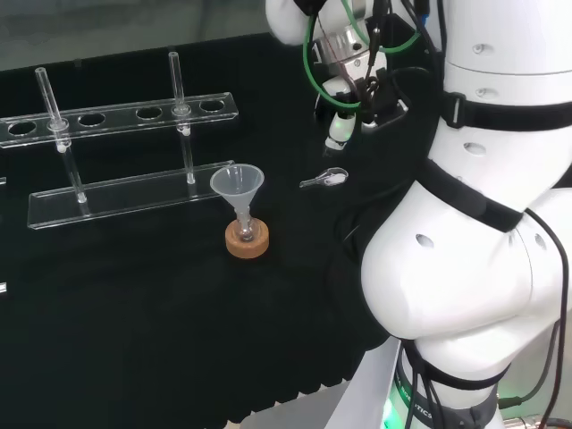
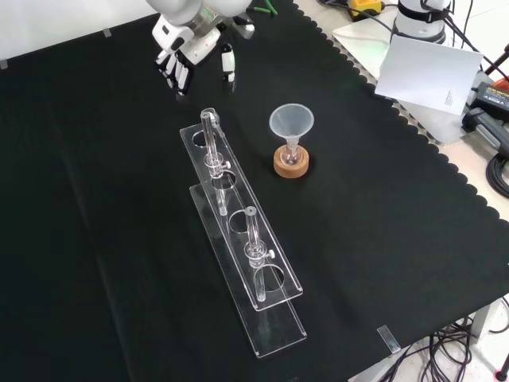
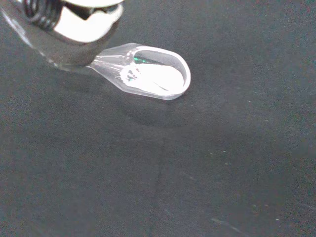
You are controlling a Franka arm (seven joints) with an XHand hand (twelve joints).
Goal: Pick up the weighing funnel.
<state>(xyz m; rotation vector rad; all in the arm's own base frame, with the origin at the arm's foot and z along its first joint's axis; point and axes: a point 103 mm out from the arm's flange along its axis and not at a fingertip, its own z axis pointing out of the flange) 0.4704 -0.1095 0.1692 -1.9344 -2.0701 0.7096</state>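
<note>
Currently no grasp: the hand (image 2: pixel 191 48) hangs with fingers straight and spread, holding nothing. Just beneath it the weighing funnel (image 3: pixel 148 76) lies on the surface (image 1: pixel 134 313), white material in its scoop. Judged remaining: descend, close, lift. Off to one side stands the funnel (image 1: pixel 237 183).

No text, label, number or sign can be read anywhere but the letters "OTICS" on the robot arm's base.
</note>
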